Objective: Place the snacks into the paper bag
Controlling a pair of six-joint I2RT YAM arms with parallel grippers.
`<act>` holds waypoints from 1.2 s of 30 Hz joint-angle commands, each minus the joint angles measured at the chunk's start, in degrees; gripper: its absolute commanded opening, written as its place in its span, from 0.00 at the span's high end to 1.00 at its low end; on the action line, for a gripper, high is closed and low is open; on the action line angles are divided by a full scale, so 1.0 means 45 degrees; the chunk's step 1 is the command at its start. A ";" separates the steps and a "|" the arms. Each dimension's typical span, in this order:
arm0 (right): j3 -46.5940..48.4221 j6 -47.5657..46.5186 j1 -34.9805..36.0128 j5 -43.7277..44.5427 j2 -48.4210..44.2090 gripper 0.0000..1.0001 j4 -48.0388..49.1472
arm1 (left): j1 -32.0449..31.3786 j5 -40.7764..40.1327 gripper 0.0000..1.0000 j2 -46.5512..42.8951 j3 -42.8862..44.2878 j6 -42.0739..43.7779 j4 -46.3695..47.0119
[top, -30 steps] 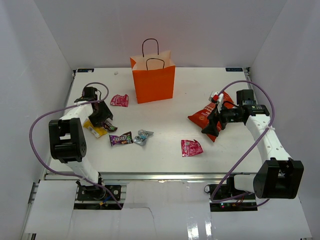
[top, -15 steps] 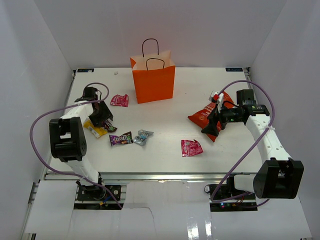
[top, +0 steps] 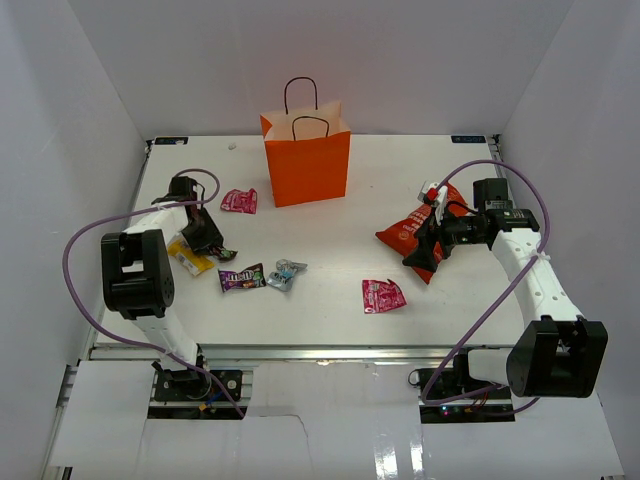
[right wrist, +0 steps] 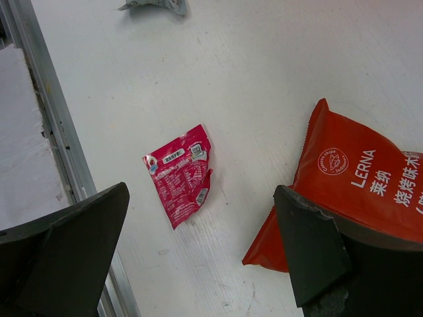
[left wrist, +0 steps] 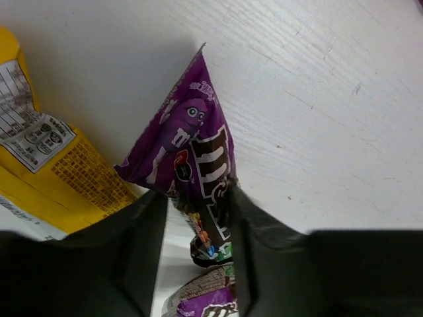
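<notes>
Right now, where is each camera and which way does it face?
Top: high at the near edge, looking down at the table; left arm, right arm show.
Left wrist: close above a purple packet between its jaws, yellow packet beside.
Right wrist: facing down at pink packet and chip bag; open jaws at edges.
Top shares those two.
</notes>
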 commanded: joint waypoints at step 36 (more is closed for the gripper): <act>-0.0019 0.0256 0.0014 -0.0936 -0.0528 0.04 0.0207 | -0.4083 0.0508 0.86 -0.0577 0.9962 0.3266 0.4939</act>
